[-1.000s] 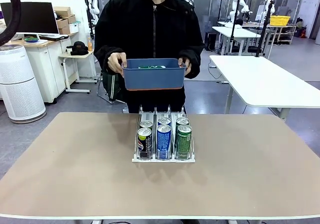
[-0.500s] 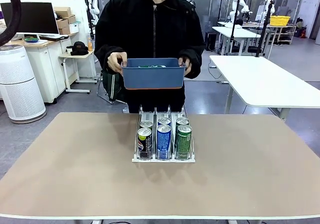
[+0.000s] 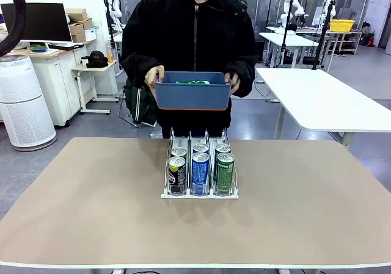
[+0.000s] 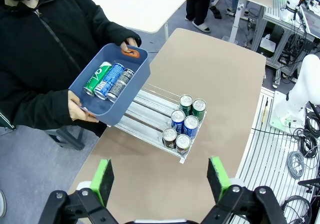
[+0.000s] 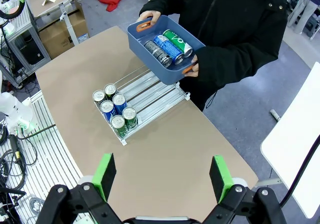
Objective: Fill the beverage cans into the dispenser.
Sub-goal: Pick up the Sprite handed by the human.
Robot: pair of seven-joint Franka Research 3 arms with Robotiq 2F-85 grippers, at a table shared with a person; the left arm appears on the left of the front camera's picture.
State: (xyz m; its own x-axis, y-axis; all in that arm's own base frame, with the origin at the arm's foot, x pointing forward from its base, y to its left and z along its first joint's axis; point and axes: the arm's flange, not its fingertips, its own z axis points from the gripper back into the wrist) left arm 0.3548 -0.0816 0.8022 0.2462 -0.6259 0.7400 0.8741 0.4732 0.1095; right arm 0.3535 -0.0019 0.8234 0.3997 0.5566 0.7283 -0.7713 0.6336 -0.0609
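Left claw (image 4: 161, 178) and right claw (image 5: 163, 175) hang spread wide and empty above the surface (image 3: 91, 207). Six beverage cans (image 3: 200, 173) stand at the front of the dispenser (image 3: 200, 195); three more lie in the blue bin (image 3: 192, 97) a person (image 3: 195, 36) holds.

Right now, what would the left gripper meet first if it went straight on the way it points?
Probably the dispenser, near its standing beverage cans; nothing lies between it and the open left gripper. Depth is unclear, so the exact spot is uncertain.
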